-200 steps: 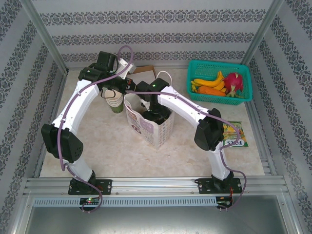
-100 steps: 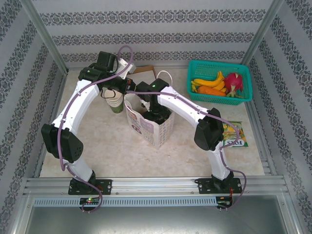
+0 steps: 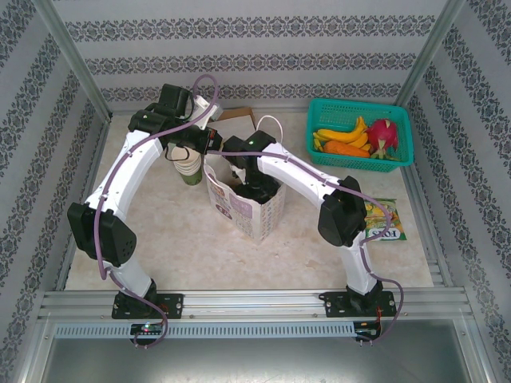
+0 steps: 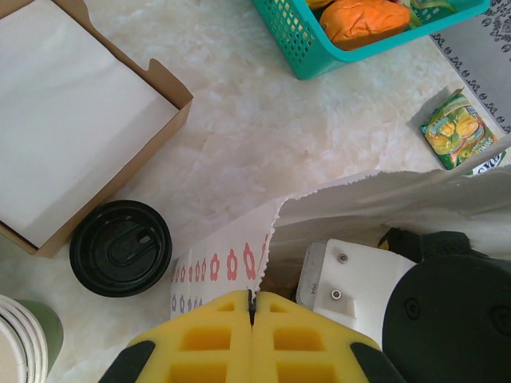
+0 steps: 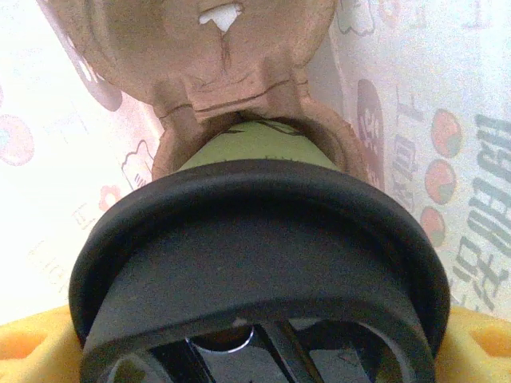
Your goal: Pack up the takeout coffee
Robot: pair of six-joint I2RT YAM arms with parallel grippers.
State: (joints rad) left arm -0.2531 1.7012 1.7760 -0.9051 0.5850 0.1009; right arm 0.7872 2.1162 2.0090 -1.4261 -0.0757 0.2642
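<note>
Takeout coffee point(image 5: 257, 227), black-lidded, olive-sided, gripped by right pincer point(image 5: 254, 347); left pincer point(image 4: 251, 311) pinching bag point(image 4: 226, 263)

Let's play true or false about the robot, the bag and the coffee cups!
1. The left fingers pinch the paper bag's edge. True.
2. The right fingers hold a banana. False: they hold a black-lidded coffee cup inside the bag.
3. A loose black lid lies on the table beside the brown box. True.
4. The green basket is empty. False: it holds fruit.
</note>
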